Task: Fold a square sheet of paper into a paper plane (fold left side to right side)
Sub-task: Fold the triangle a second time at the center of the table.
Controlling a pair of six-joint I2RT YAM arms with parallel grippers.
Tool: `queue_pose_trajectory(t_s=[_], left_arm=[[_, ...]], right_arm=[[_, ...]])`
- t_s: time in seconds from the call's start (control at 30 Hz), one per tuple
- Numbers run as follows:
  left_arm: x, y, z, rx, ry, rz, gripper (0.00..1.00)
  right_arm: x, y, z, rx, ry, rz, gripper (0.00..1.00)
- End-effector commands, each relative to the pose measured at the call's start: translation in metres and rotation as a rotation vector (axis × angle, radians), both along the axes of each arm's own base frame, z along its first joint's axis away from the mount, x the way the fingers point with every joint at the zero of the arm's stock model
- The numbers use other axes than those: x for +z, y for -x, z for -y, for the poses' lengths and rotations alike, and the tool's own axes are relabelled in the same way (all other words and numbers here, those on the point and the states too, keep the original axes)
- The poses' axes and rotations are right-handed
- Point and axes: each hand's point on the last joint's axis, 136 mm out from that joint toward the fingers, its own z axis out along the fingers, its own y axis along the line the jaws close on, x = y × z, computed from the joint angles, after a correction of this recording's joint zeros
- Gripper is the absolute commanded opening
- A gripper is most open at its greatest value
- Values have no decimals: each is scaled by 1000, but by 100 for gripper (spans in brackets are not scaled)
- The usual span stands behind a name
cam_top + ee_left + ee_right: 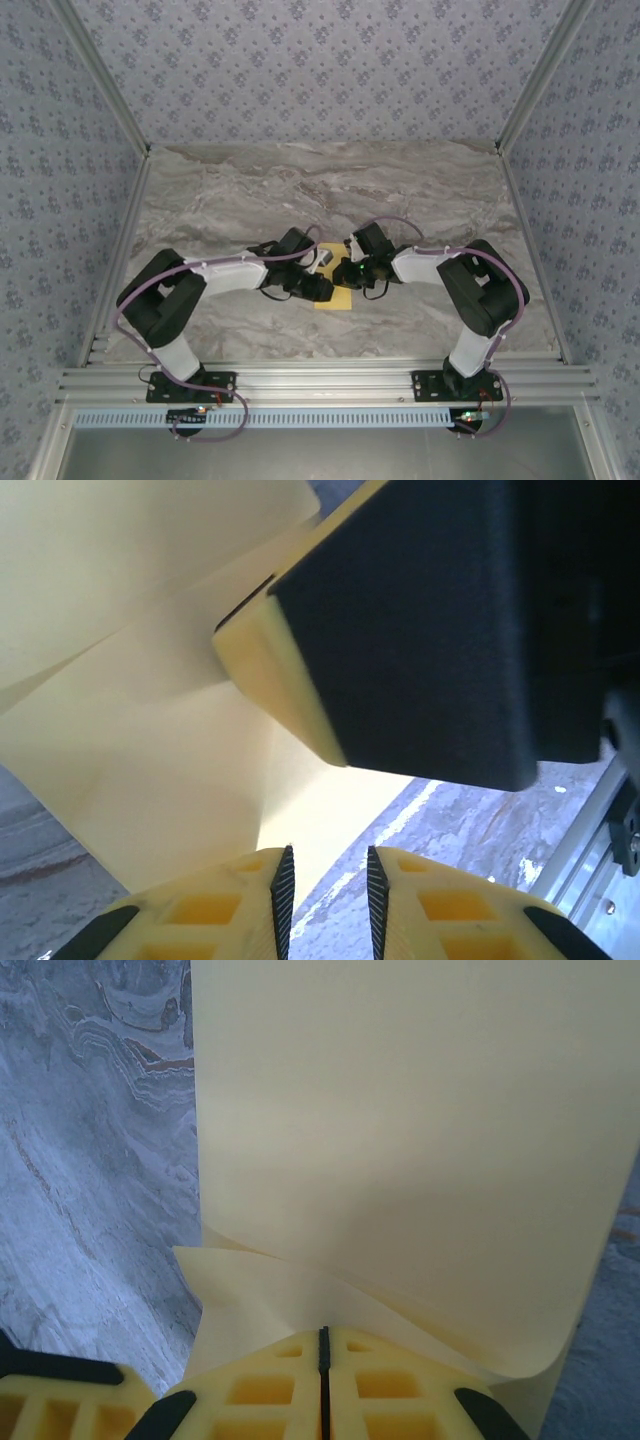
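Between shut right fingers (296,1385) lies the square sheet of paper (420,1130); left fingers (281,892) stand narrowly apart.

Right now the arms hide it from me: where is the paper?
In the top view the paper sits mid-table, peeking out between the left gripper and the right gripper, which is shut on it.

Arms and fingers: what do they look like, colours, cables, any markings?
Both the left arm and right arm have white links between black joints, with a lilac cable looping along each. A green light glows at the right wrist. The fingers are yellow moulded blocks with black ribbed pads.
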Motion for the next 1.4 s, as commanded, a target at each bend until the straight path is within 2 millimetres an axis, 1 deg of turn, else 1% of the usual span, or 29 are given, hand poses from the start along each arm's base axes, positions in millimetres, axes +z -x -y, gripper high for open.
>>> queue_pose_trajectory(t_s=[0.0, 0.47, 0.63, 0.77, 0.9, 1.0, 1.1, 1.17, 1.23, 1.37], left_arm=[[-10, 3, -3, 3, -28, -10, 27], [-29, 12, -24, 26, -109, -29, 26], [-31, 14, -29, 31, -123, -32, 25], [-32, 22, -31, 18, -122, -43, 24], [-34, 33, -34, 2, -136, -51, 20], [-35, 38, -43, 16, -152, -51, 14], [-36, 42, -53, 26, -183, -45, 11], [-33, 41, -60, 36, -207, -30, 10], [-26, 39, -62, 44, -202, -16, 10], [1, 30, -50, 48, -118, 27, 10]], right_arm=[[-23, 13, 12, 7, 89, -61, 10], [-23, 13, 15, 5, 109, -70, 10], [-23, 13, 16, 3, 114, -70, 10], [-23, 13, 16, 1, 118, -75, 10], [-23, 12, 17, 0, 121, -77, 9], [-24, 12, 18, -3, 121, -79, 9], [-24, 12, 18, -1, 122, -79, 9], [-24, 12, 17, -1, 122, -80, 9], [-24, 12, 17, -1, 121, -80, 9], [-23, 12, 17, -1, 118, -79, 9]])
